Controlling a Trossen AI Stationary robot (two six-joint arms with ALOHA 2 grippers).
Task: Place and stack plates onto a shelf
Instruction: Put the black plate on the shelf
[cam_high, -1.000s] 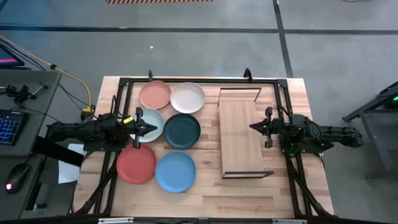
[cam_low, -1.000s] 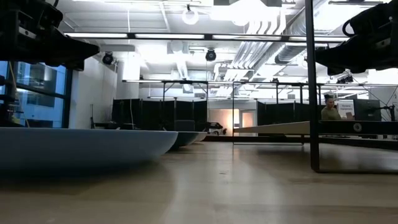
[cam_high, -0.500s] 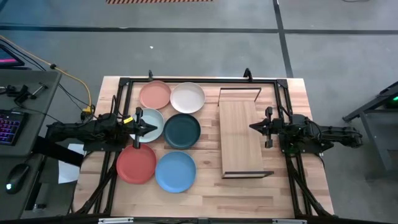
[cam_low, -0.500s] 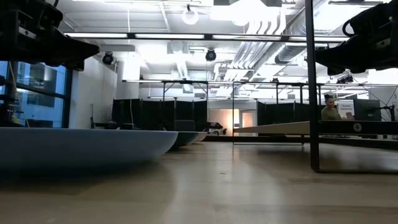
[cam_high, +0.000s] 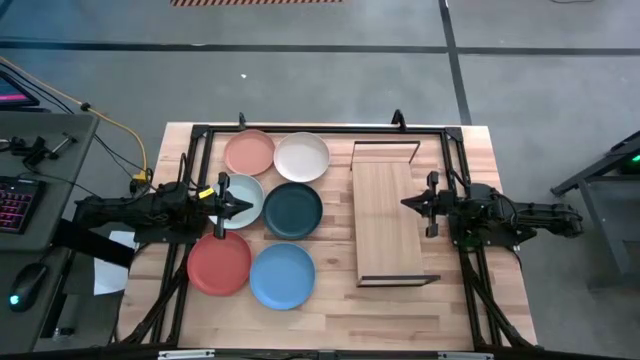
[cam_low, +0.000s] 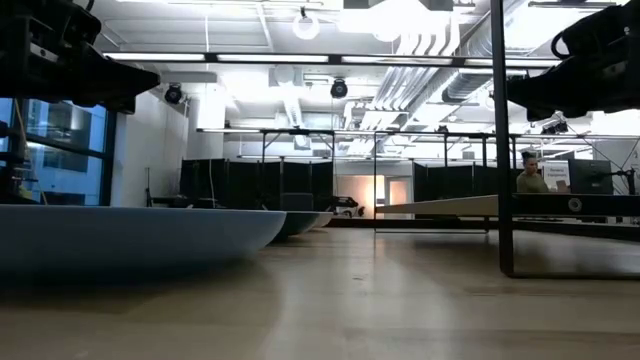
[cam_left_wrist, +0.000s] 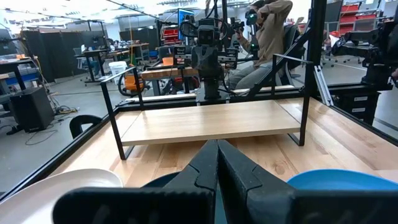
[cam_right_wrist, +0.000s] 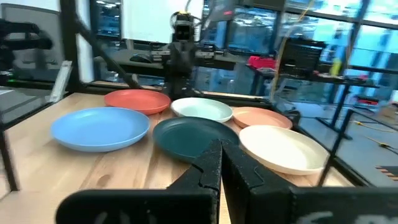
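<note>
6 plates (cam_high: 269, 209) sit in a 2-by-3 block on the table's (cam_high: 330, 315) left half, none on the shelf (cam_high: 386, 220) at right. Left gripper (cam_high: 246, 207) hangs over the mint plate (cam_high: 247, 196), jaws closed, empty. Right gripper (cam_high: 406, 204) hangs over the shelf's right edge, jaws closed, empty.

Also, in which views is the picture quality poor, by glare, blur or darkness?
Low view: the ceiling lamps glare white, and the near blue plate is dark and soft. Right wrist view: the room behind is blurred, the window light bluish, while the dark teal plate is fairly clear. High view: evenly lit, with soft shadows beside the shelf. Left wrist view: sharp on the shelf, with blurred plates at the edge.
</note>
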